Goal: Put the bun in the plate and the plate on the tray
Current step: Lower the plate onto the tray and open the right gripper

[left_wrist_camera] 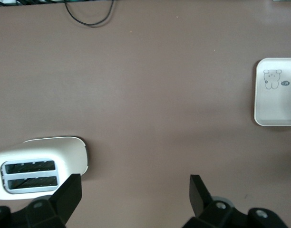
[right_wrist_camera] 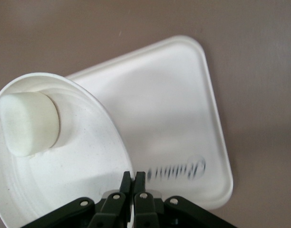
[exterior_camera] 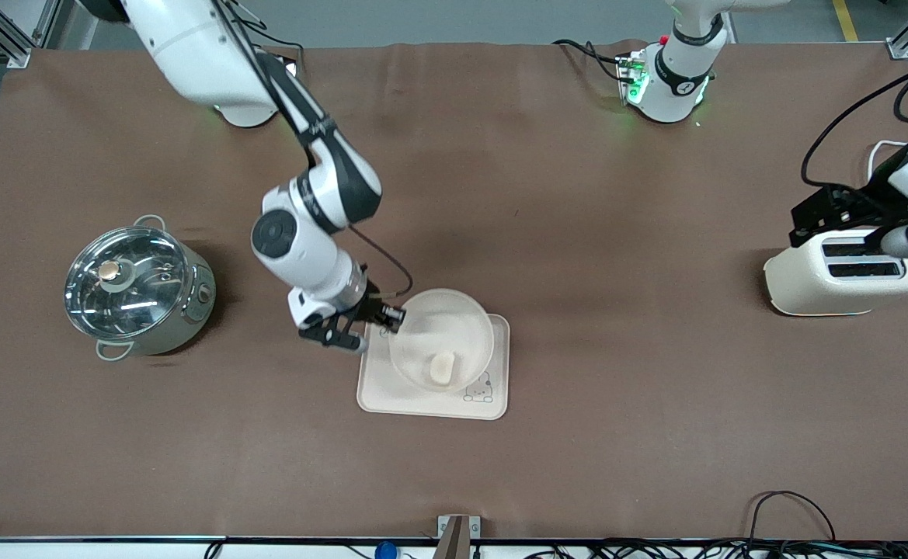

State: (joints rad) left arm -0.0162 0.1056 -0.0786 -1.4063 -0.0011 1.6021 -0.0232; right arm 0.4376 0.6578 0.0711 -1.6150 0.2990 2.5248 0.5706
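Observation:
My right gripper (exterior_camera: 391, 317) is shut on the rim of the round cream plate (exterior_camera: 454, 318) and holds it over the cream rectangular tray (exterior_camera: 430, 402). I cannot tell whether the plate touches the tray. The small off-white bun (exterior_camera: 443, 367) lies inside the plate. In the right wrist view the right gripper (right_wrist_camera: 134, 176) pinches the plate (right_wrist_camera: 88, 156), with the bun (right_wrist_camera: 27, 122) in it and the tray (right_wrist_camera: 174, 118) with its lettering below. My left gripper (exterior_camera: 809, 223) moves open and empty above the table beside the toaster. It also shows in the left wrist view (left_wrist_camera: 136, 187).
A cream toaster (exterior_camera: 842, 276) stands at the left arm's end of the table, also in the left wrist view (left_wrist_camera: 41, 164). A steel pot with a glass lid (exterior_camera: 139, 291) stands at the right arm's end. Cables lie along the table's front edge (exterior_camera: 787, 505).

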